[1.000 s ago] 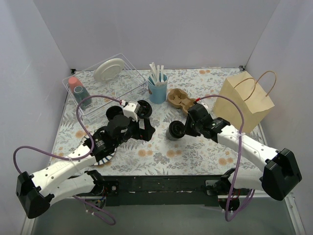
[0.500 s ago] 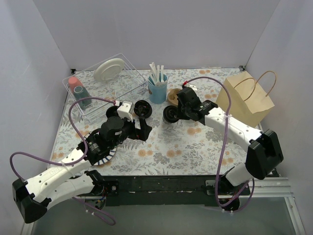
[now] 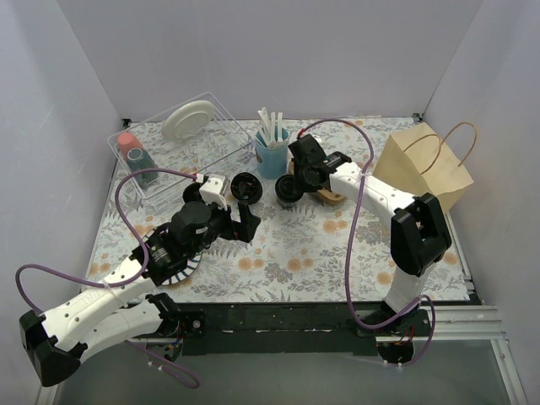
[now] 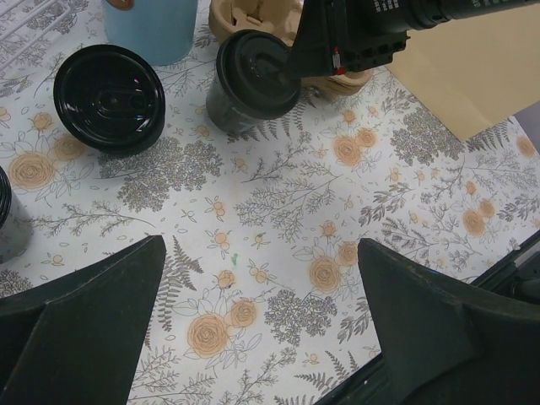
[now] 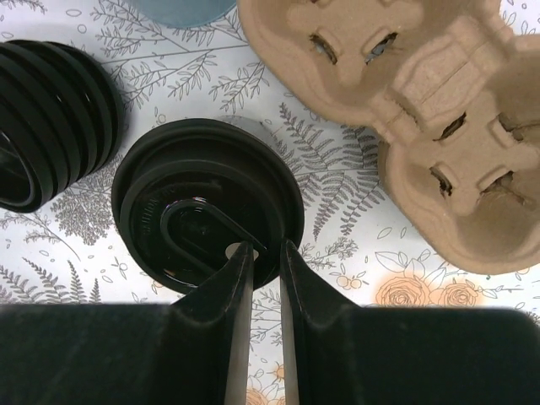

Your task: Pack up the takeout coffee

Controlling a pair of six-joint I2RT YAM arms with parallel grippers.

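Observation:
The takeout coffee (image 3: pixel 287 191) is a small black cup with a black sip lid. It sits just left of the brown cardboard cup carrier (image 3: pixel 325 187). My right gripper (image 3: pixel 300 179) is shut on the cup's rim, one finger on the lid (image 5: pixel 207 215) and one outside the rim (image 5: pixel 263 253). The left wrist view shows the cup (image 4: pixel 251 80) tilted, low over the table. The brown paper bag (image 3: pixel 426 173) stands at the right. My left gripper (image 3: pixel 239 224) is open and empty over the flowered cloth (image 4: pixel 261 337).
A stack of black lids (image 3: pixel 245 186) lies left of the cup. A light blue cup with white sticks (image 3: pixel 272 153) stands behind it. A wire dish rack with a white plate is back left. A black cup edge (image 4: pixel 4 219) shows at far left.
My right gripper has carried the lidded cup from the table's middle back and left to beside the cardboard carrier. My left gripper has drawn back slightly and stays open.

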